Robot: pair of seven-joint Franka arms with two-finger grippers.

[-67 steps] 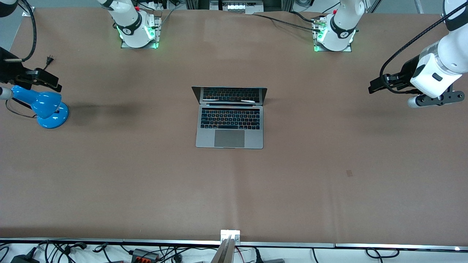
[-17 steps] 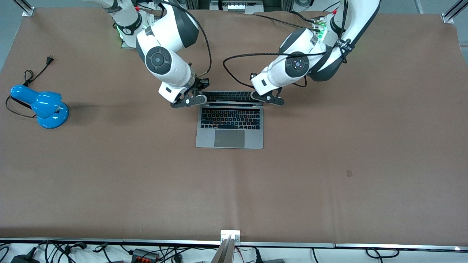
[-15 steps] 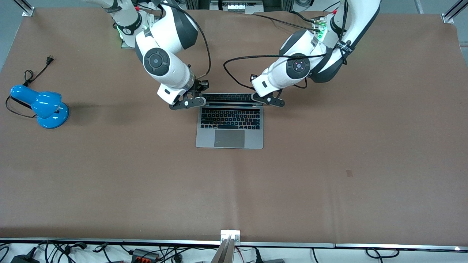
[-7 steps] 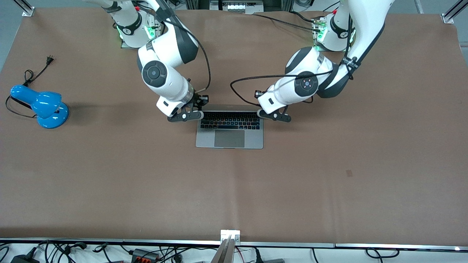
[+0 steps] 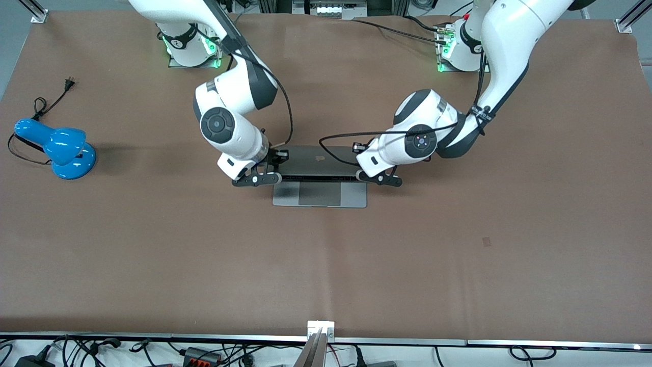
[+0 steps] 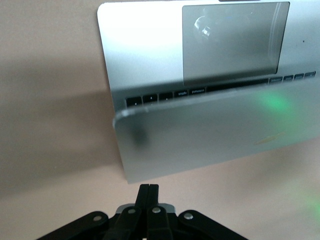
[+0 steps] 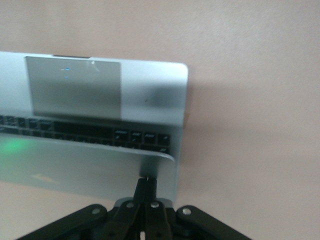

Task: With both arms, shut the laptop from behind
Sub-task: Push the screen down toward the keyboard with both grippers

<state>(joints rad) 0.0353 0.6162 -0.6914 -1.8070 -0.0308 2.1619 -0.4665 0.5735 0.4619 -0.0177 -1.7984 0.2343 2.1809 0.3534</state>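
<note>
A: Brown table (image 5: pixel 458 265) fills your front view, w/ the two arm bases along the top edge. What lies on it?

B: You see the laptop (image 5: pixel 320 176) near the middle, between the two arms. Its lid (image 5: pixel 316 162) is tilted far down over the keyboard, approx. half shut. Only the trackpad (image 5: pixel 319 193), the palm rest and the nearest keys show, nearer to the front camera than the lid edge. A light logo is on the lid back.

A: And the grippers?

B: You find the left gripper (image 5: pixel 362 175) at the lid corner toward the left arm's end. Its fingers (image 6: pixel 149 192) are pressed together, holding nothing; in the left wrist view the tips are at the lid's back edge, but contact I cannot tell. The right gripper (image 5: pixel 274 172) is at the other lid corner, fingers (image 7: pixel 146 186) also closed w/ nothing between. In the right wrist view the tips seem to touch the lid back near its corner.

A: Anything else on the table?

B: A blue lamp (image 5: pixel 56 147) lies toward the right arm's end, well apart from the laptop, w/ its black cord (image 5: pixel 43 104) and plug beside it. Cables lie along the table's edge nearest the camera.
</note>
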